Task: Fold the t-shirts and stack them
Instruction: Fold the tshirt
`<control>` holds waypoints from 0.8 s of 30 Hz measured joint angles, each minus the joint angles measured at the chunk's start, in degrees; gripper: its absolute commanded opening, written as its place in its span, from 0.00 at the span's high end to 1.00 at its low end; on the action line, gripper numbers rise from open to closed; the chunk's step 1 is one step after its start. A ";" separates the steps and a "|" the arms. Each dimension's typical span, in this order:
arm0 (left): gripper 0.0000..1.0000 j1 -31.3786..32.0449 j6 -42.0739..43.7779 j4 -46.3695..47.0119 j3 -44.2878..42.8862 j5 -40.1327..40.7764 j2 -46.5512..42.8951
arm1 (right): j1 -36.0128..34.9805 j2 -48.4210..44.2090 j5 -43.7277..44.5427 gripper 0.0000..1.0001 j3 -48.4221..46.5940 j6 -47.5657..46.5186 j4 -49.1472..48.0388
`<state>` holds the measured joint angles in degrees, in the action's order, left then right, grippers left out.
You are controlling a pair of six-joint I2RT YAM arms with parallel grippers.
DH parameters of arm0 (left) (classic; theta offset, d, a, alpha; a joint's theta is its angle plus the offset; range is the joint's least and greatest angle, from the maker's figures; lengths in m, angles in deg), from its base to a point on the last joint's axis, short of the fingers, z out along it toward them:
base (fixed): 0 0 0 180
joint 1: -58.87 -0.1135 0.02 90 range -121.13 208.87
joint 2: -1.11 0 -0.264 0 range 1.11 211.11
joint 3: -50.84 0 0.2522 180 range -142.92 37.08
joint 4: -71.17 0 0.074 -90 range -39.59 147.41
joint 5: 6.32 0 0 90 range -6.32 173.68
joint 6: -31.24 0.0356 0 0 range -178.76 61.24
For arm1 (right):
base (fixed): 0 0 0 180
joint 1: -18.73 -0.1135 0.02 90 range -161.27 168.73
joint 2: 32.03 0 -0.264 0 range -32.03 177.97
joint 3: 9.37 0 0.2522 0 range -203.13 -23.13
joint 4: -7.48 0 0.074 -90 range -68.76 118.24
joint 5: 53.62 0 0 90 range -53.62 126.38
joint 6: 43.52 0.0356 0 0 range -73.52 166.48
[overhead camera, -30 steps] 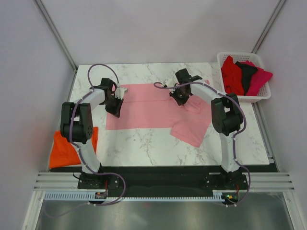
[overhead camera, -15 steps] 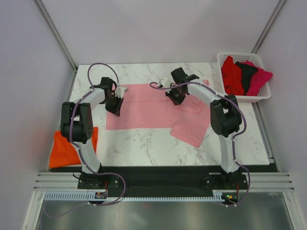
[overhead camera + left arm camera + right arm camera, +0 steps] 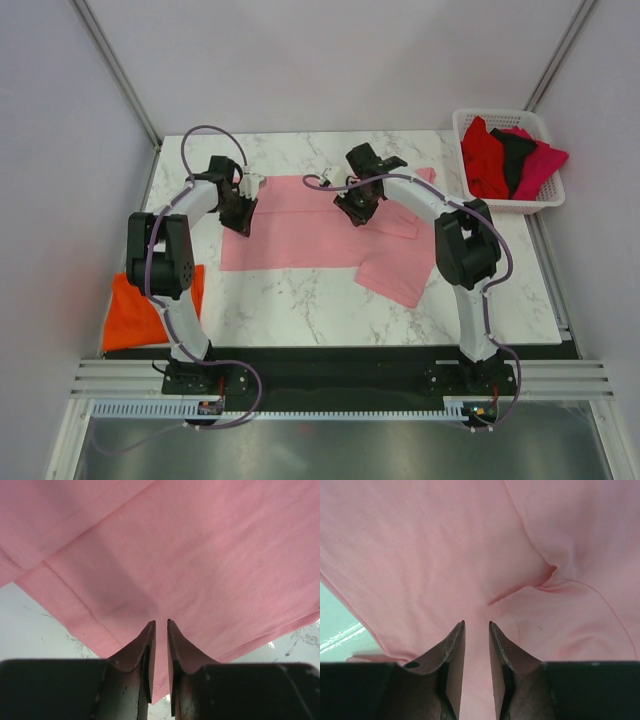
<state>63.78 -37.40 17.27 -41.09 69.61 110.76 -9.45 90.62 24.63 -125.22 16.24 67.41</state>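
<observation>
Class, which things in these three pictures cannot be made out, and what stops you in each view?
- Orange shirt: top view, the left arm covers part.
- Shirts in the basket: top view, bunched, too tangled to count.
- Left tool: left wrist view, too close to tell whether it pinches the pink shirt.
- Pink shirt: top view, the right arm covers part.

A white marbled table (image 3: 300,300) is carrying three things. A pink shirt (image 3: 300,225) is lying spread across the far half, running from near the left edge toward the right, with one part of it reaching down toward the middle of the table. An orange shirt (image 3: 135,310) is lying folded flat at the near left corner. A white basket (image 3: 500,113) is sitting at the far right corner.
</observation>
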 measured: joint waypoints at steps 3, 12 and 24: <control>0.77 0.00 0.00 -0.04 -0.20 0.07 0.00 | -0.09 -0.90 0.22 0.66 0.07 0.07 0.22; 0.76 -0.09 0.02 -0.39 -7.06 1.31 2.56 | 5.01 -5.97 1.42 0.67 1.55 0.22 -1.16; 0.73 -1.66 0.04 -1.99 -29.09 3.82 16.87 | 17.79 2.58 4.81 0.69 -6.80 0.48 -5.53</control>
<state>62.12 -37.35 15.28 -70.18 73.44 127.63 8.34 93.20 29.44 -132.01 16.72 61.88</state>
